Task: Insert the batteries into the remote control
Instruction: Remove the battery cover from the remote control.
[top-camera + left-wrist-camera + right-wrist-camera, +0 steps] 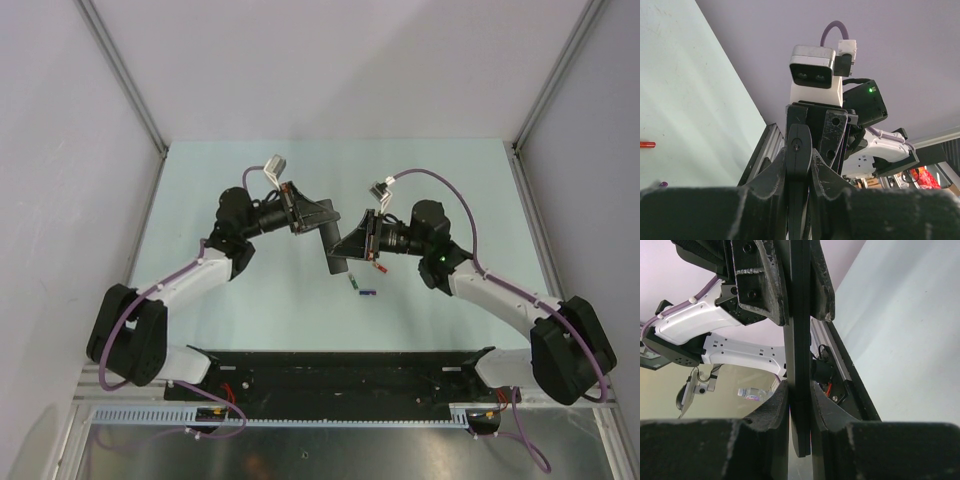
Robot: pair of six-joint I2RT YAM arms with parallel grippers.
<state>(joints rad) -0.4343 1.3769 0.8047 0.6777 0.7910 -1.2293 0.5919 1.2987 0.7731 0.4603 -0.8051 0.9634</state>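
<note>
While the left gripper (322, 222) is clamping the remote control (334, 262) on its left side in mid-air, the right gripper (345, 243) is pinching its right side. Green battery (353, 283) and red battery (378, 267) are lying on the table just right of the remote. Mismatched arm motion would risk twisting it loose.

Clamped remote (797, 205) (edge-on), red battery (647, 145) apart
</note>
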